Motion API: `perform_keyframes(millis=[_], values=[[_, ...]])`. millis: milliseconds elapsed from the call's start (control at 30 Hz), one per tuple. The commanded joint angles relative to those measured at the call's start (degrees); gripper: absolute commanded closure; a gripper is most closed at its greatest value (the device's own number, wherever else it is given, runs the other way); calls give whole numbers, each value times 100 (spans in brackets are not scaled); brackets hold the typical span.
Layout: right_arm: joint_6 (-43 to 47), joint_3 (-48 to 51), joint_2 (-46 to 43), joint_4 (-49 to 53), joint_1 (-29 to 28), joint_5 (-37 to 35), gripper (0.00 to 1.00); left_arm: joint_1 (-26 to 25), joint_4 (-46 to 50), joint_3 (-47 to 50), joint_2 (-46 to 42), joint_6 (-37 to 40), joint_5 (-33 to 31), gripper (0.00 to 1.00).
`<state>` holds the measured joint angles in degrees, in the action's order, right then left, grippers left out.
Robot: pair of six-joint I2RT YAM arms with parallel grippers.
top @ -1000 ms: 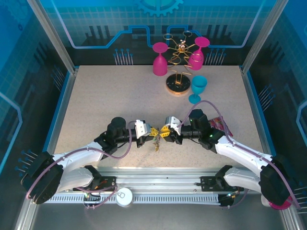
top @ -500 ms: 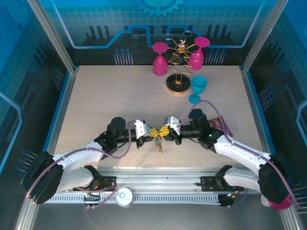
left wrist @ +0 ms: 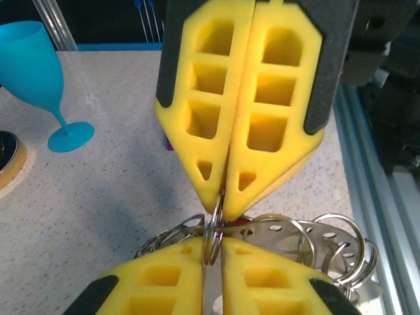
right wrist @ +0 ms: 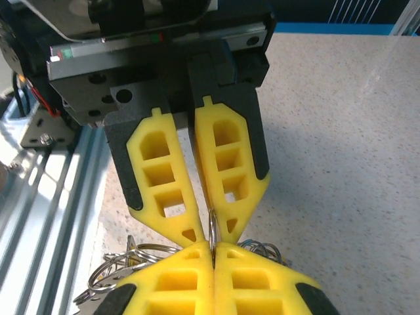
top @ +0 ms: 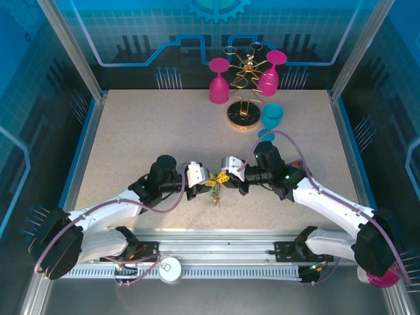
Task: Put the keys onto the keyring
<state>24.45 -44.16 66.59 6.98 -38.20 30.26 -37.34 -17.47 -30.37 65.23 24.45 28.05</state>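
Well above the table's near middle, my left gripper [top: 211, 178] and right gripper [top: 221, 178] meet tip to tip. Between them stands a small split ring [left wrist: 213, 231], on edge. The right gripper [right wrist: 213, 248] is shut on it from one side. The left gripper [left wrist: 213, 248] pinches its other side, its yellow pads only the ring's width apart. Beneath hangs the keyring [left wrist: 315, 237], a silvery perforated band strung with several more rings. The keys [top: 214, 195] dangle under the fingertips, with a bit of red plastic [left wrist: 244, 223] behind the ring.
A gold rack on a round wooden base [top: 243, 119] stands at the back with two pink glasses [top: 218, 82]. A blue glass [top: 272, 117] is just right of it. A purple packet [top: 304, 172] lies by the right arm. The metal rail [top: 216, 246] runs along the near edge.
The right gripper's jaws have closed onto the split ring, and its arm has pushed slightly left and back. The left gripper's pads have eased a little apart.
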Motion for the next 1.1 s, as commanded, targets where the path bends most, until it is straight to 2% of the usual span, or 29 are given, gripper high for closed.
perform_keyframes(millis=[0, 100, 367, 467, 700, 933, 1067], values=[[652, -587, 157, 1152, -307, -438, 100, -31, 1100, -400, -33, 588, -352, 87], [808, -974, 325, 1600, -449, -819, 100, -28, 1115, -413, -147, 661, -240, 85], [887, -1165, 496, 1714, -613, -1196, 100, -27, 830, -258, -357, 467, 185, 80], [879, -1182, 505, 1662, -638, -1143, 100, -27, 746, -233, -347, 407, 269, 81], [680, -1086, 320, 1328, -630, -734, 100, -20, 1094, -329, -195, 578, 37, 81], [631, -1002, 256, 1260, -635, -622, 100, -23, 1053, -338, -141, 530, -114, 81], [597, -949, 214, 1265, -604, -635, 100, -27, 1097, -338, -149, 559, -249, 77]])
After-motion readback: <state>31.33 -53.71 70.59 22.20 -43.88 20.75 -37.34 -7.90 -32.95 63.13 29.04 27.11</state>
